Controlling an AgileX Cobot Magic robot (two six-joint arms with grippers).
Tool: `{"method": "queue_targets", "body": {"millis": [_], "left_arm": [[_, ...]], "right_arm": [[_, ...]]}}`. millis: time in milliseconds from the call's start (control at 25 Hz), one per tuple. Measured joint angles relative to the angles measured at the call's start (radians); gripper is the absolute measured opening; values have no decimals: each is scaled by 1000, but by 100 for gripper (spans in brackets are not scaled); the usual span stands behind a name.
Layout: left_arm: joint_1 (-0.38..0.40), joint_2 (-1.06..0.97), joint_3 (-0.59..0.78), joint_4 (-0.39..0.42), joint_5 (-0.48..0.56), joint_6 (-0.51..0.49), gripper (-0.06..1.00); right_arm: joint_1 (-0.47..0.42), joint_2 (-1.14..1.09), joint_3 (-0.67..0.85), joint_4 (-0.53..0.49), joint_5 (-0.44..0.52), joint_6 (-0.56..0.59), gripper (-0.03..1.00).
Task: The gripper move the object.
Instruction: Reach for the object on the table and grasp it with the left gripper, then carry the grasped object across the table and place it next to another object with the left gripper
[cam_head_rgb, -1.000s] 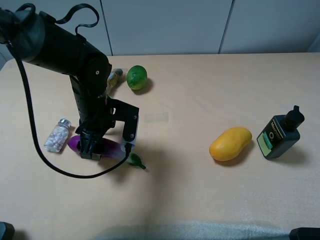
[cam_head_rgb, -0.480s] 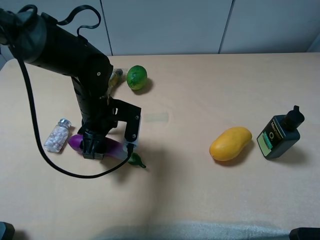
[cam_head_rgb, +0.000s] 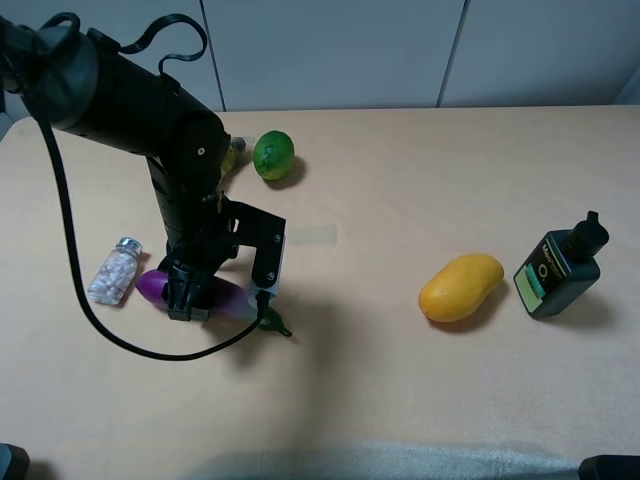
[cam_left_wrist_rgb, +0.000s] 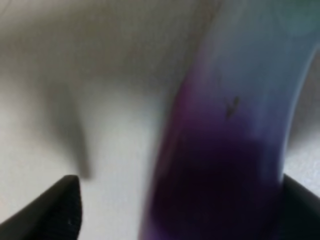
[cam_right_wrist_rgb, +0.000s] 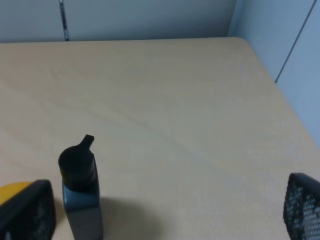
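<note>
**Eggplant straddled, not yet pinched**

The eggplant (cam_head_rgb: 148, 286) is seen lying on the surface (cam_head_rgb: 380, 380), toward its left side, beneath the left gripper (cam_head_rgb: 190, 302). The fingers (cam_left_wrist_rgb: 55, 210) are spread astride its purple middle (a crosswise hold suits so long a thing). A gap appears to be left on one side, though the wrist view is blurred.

No legible text: the dark bottle (cam_head_rgb: 562, 262) has a green label (cam_head_rgb: 536, 284) with a ring mark and print too small to read.
</note>
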Motion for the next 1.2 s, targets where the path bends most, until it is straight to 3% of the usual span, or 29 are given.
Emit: {"method": "queue_targets", "body": {"millis": [200,720,880,1200], "left_arm": [[0,0,0,-1,3,-49,59],[0,0,-8,-1,10,-182,59],[0,1,-69,-1,36,-317,59],[0,2,-288,-1,132,-684,59]], "right_arm": [[0,0,0,0,0,0,69],[0,0,0,0,0,0,69],[0,0,0,0,0,0,69],[0,0,0,0,0,0,69]]}}
